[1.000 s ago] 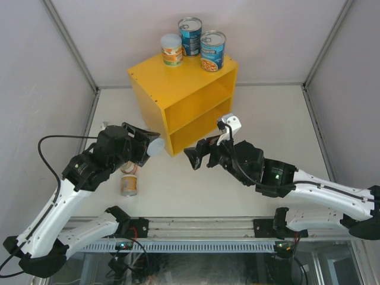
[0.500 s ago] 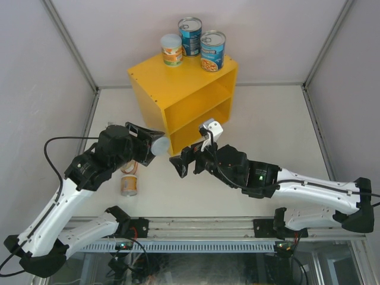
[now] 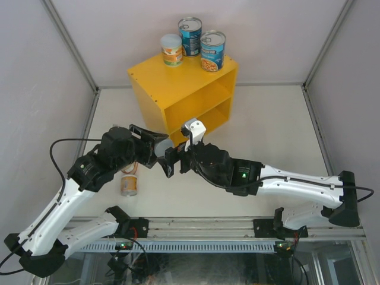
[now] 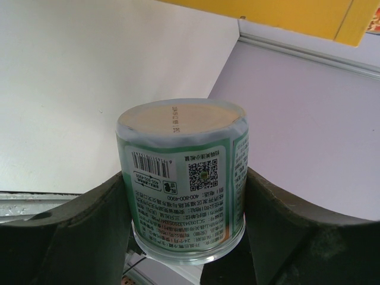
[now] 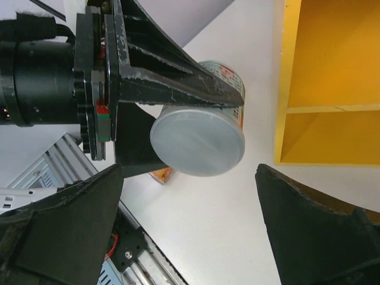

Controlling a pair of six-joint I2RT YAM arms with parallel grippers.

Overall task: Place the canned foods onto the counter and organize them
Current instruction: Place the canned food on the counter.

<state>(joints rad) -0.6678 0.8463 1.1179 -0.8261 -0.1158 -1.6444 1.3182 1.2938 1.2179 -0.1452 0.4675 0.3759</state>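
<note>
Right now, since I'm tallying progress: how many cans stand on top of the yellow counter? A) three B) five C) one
A: the back blue can, the right blue can and the pale-lidded can all stand upright on the yellow counter.

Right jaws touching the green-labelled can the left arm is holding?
Apart. Right wrist view: the right gripper stands open, jaws flanking the green-labelled can, with a visible gap on each side.

On can [image 4: 181, 196]: barcode [image 4: 153, 164], QR code [image 4: 202, 174]
</note>
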